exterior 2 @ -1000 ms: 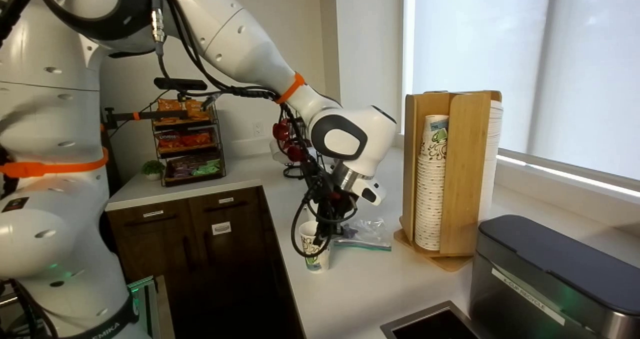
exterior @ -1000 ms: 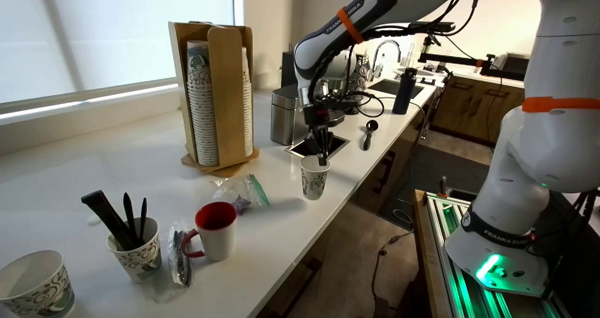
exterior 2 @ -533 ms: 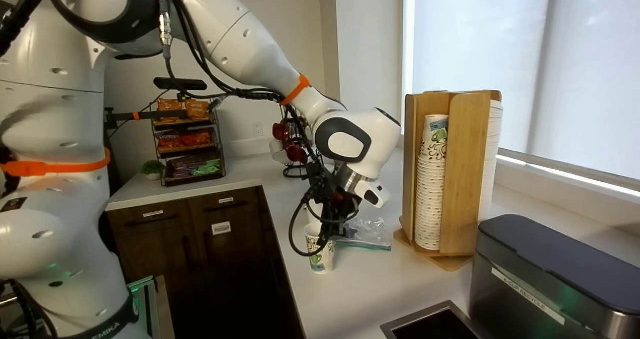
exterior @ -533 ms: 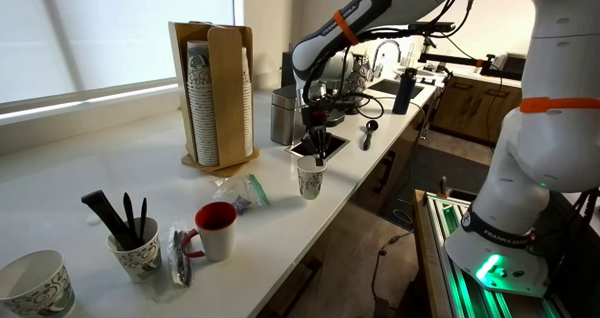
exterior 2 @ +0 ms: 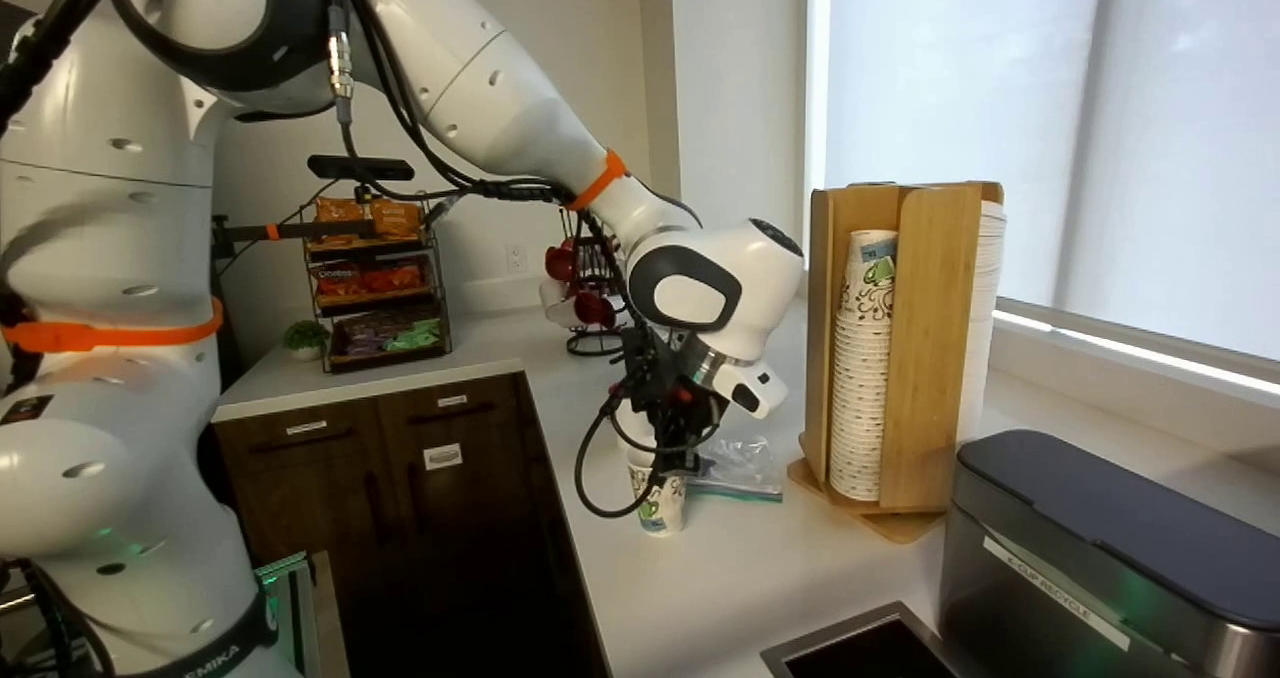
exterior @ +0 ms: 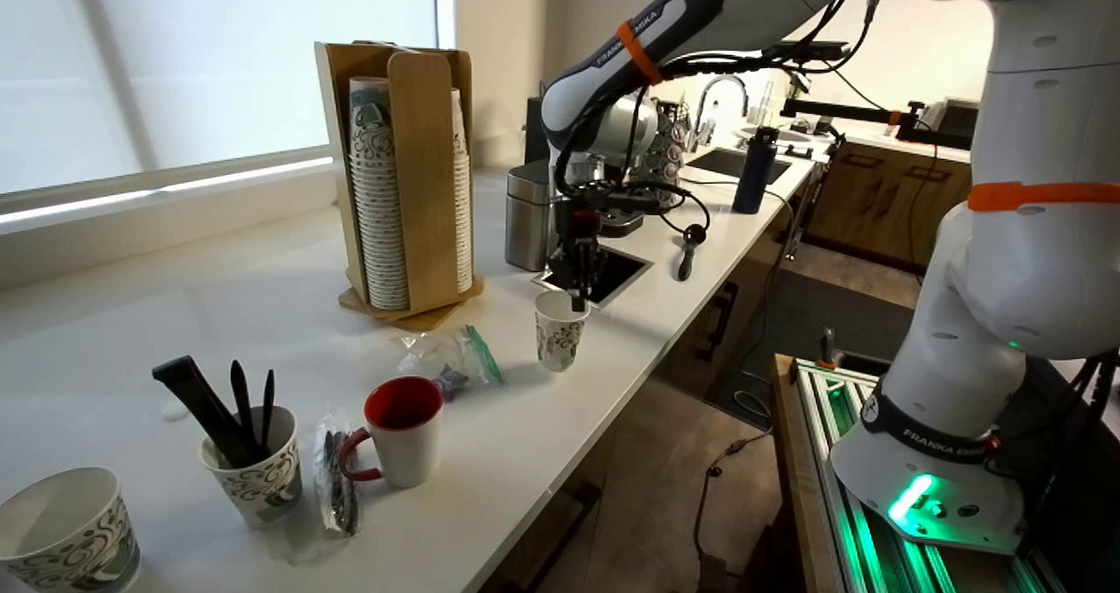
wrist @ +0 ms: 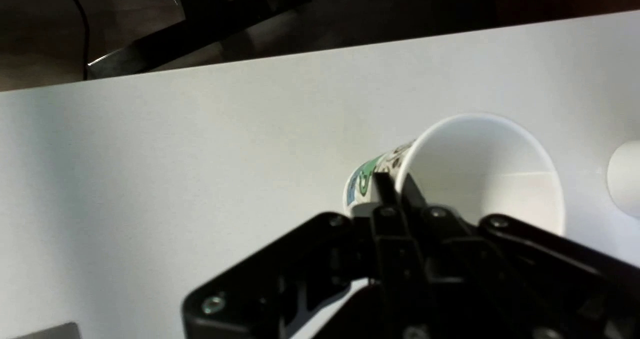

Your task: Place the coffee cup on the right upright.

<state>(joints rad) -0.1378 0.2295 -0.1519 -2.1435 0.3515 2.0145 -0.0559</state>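
A red-lined mug (exterior: pixel 412 449) sits on the bench (exterior: pixel 494 479) beside a clear packet (exterior: pixel 338 484) — a wooden rack (exterior: pixel 423 173) holds stacked cups (exterior: pixel 379 226).

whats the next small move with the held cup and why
Probably make sure the paper cup has its base flat on the counter, easing it straight down only if it doesn't, then open the fingers and let go. In the wrist view, the hand pinches its rim; its mouth faces up and it looks near upright, but I cannot tell whether the base touches.
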